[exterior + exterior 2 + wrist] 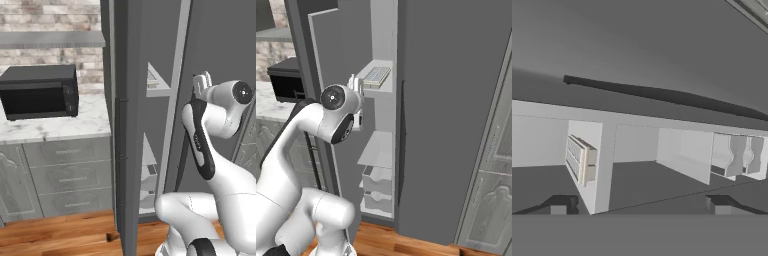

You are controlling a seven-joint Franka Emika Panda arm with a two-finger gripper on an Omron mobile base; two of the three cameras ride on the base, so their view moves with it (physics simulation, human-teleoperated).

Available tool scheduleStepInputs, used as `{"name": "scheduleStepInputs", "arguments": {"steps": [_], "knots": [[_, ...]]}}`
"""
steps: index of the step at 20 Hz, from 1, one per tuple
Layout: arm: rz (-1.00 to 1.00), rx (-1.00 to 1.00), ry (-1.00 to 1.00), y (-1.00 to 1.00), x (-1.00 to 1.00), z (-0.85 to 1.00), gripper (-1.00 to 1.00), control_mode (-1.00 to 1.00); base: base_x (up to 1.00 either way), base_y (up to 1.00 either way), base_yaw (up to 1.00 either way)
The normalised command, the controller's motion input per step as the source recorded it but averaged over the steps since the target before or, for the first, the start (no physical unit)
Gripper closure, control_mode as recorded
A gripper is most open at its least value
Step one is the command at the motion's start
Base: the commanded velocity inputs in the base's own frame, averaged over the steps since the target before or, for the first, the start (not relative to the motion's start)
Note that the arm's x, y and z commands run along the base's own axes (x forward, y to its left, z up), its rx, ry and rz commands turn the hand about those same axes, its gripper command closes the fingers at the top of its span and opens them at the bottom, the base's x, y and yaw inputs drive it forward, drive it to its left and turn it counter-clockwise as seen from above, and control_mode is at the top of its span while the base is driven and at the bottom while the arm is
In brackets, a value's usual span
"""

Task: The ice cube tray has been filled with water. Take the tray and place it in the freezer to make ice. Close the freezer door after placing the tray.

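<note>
Now we see the flat whitish ice cube tray (pixel 376 76) with its grid of small cells lying on an upper pale grey shelf (pixel 387 86) inside the tall dark grey freezer (pixel 451 100), apart from our claw (pixel 641 205). Our claw hangs empty, its two dark fingertips (pixel 562 204) spread wide, facing the shelved interior. The tall narrow dark grey freezer door (pixel 125 130) stands open beside the white arm (pixel 215 150). Left of it, a black boxy microwave (pixel 40 92) rests on the pale marbled worktop (pixel 60 125).

The ice cube tray (pixel 376 76) lies on a shelf (pixel 387 86) inside the open freezer (pixel 451 100).
</note>
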Motion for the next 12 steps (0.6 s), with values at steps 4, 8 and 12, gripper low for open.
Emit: {"name": "scheduleStepInputs", "arguments": {"steps": [4, 8, 12], "knots": [[-0.01, 0.0, 0.0, 0.0, -0.01, 0.0, -1.0, -1.0, 0.0, 0.0, 0.0], [0.0, 0.0, 0.0, 0.0, -0.16, 0.0, -1.0, -1.0, 0.0, 0.0, 0.0], [0.06, -0.05, -0.02, 0.15, -0.32, 0.0, -1.0, -1.0, 0.0, 0.0, 0.0]]}}
